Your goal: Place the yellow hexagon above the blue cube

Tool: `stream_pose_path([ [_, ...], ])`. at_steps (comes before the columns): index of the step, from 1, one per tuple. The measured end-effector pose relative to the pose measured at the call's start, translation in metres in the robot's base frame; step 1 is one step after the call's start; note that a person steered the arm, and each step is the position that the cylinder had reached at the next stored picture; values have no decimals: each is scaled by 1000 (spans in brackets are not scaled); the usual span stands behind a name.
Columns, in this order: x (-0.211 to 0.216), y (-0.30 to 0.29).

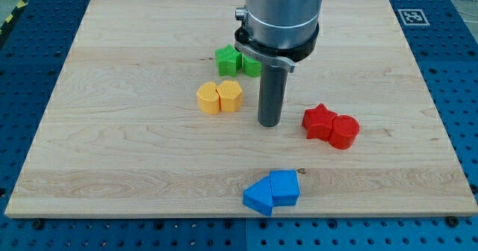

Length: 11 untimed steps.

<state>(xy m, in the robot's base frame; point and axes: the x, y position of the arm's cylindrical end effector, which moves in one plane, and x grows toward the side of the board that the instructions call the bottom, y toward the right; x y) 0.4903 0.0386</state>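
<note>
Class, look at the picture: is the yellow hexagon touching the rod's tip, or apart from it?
Apart. Bare wood shows between the yellow hexagon and my tip, which stands to its right. The hexagon touches only the other yellow block.

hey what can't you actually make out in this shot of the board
- Second green block, camera view: mostly hidden behind the rod and arm housing, so its shape is unclear.
- Arm above the housing: cut off by the view's top edge.
- Yellow pair and blue pair: pressed together, so which is the hexagon or cube is hard to tell.
- My tip: contact with the board cannot be confirmed.
</note>
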Motion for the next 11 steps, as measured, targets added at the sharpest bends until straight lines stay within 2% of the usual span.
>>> stream_pose_path([
  [1, -6, 0],
  [2, -38, -10],
  [3, -52, -19],
  [4, -66, -54],
  [6, -86, -74],
  [9, -69, -68],
  [11, -77, -92],
])
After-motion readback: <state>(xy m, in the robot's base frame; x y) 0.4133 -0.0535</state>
